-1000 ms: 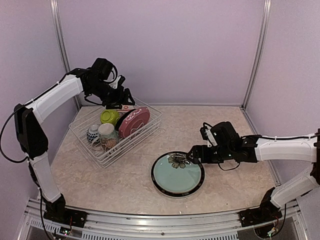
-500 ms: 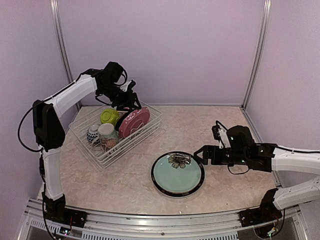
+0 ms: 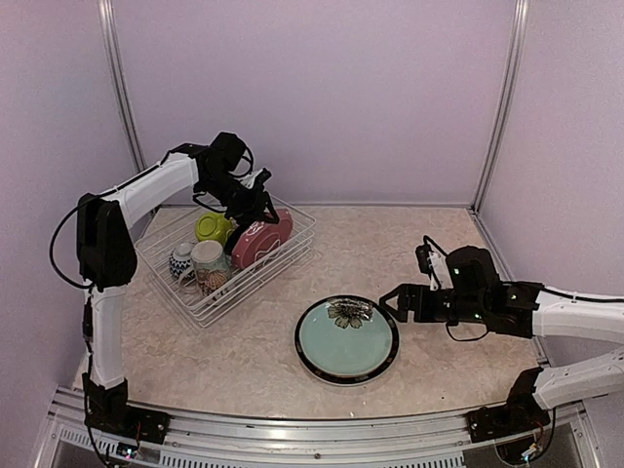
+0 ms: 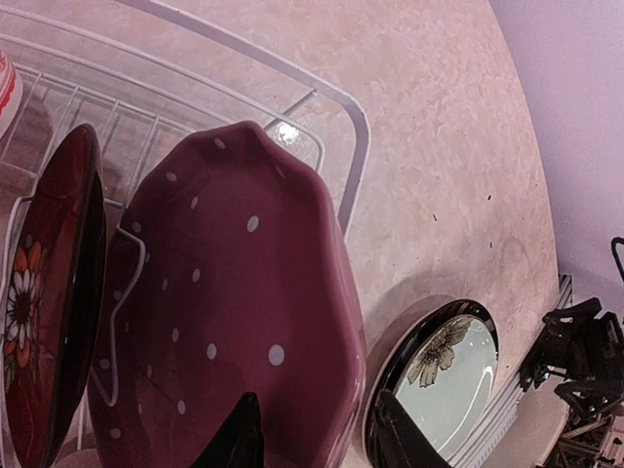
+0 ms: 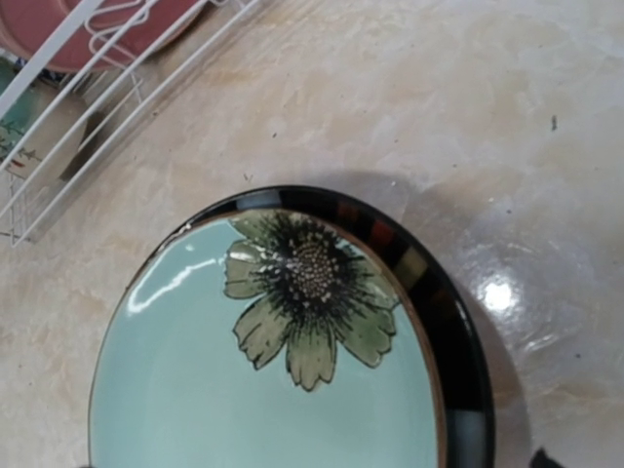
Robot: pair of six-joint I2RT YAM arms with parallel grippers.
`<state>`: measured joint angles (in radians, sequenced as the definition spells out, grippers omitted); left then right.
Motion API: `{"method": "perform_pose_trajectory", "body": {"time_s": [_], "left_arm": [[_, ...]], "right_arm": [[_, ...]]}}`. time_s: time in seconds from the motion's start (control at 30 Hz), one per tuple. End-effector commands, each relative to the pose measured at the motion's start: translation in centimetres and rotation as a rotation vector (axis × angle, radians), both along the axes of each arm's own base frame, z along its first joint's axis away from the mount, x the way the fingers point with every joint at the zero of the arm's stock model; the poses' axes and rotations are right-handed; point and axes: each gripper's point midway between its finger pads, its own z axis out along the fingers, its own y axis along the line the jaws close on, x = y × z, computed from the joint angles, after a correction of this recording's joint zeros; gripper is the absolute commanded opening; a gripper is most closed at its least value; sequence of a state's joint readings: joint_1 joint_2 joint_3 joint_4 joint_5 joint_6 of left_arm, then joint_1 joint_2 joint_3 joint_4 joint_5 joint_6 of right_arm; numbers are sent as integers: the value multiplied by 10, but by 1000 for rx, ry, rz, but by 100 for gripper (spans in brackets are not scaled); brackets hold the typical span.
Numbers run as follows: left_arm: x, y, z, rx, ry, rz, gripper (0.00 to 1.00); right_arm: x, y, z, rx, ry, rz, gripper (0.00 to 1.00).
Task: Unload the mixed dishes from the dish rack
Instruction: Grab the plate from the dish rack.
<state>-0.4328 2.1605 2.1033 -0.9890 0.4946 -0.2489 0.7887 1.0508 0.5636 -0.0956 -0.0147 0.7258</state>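
Observation:
The white wire dish rack (image 3: 255, 278) stands at the left. It holds a pink dotted plate (image 3: 261, 237) on edge, a lime green bowl (image 3: 214, 227), a cream patterned mug (image 3: 208, 261) and a blue-white bowl (image 3: 181, 259). My left gripper (image 3: 258, 207) is closing over the pink plate's top. In the left wrist view (image 4: 312, 429) its fingers straddle the pink plate's rim (image 4: 224, 312). A red floral plate (image 4: 44, 292) stands behind it. A teal flower plate with a black striped rim (image 3: 346, 339) lies flat on the table. My right gripper (image 3: 387, 300) is open and empty, just off its right edge.
The teal plate fills the right wrist view (image 5: 273, 370), with the rack's corner (image 5: 97, 93) at top left. It also shows in the left wrist view (image 4: 448, 375). Purple walls and metal posts (image 3: 492, 107) close in the table.
My left gripper has swung right and down from behind the rack onto the pink dotted plate's rim. My right gripper has drawn back to the right, off the teal plate's edge.

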Motion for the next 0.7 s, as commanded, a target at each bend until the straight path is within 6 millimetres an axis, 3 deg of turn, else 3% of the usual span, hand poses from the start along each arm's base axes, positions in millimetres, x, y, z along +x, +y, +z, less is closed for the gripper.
{"method": "perform_pose_trajectory", "body": {"time_s": [0.0, 0.17, 0.67], "left_arm": [[2, -13, 4, -108, 46, -25, 36], [6, -6, 3, -170, 99, -12, 29], [-1, -4, 33, -222, 63, -49, 0]], "right_arm": [[1, 3, -10, 5, 22, 11, 93], [2, 5, -14, 4, 34, 12, 93], [4, 5, -10, 2, 36, 2, 93]]}}
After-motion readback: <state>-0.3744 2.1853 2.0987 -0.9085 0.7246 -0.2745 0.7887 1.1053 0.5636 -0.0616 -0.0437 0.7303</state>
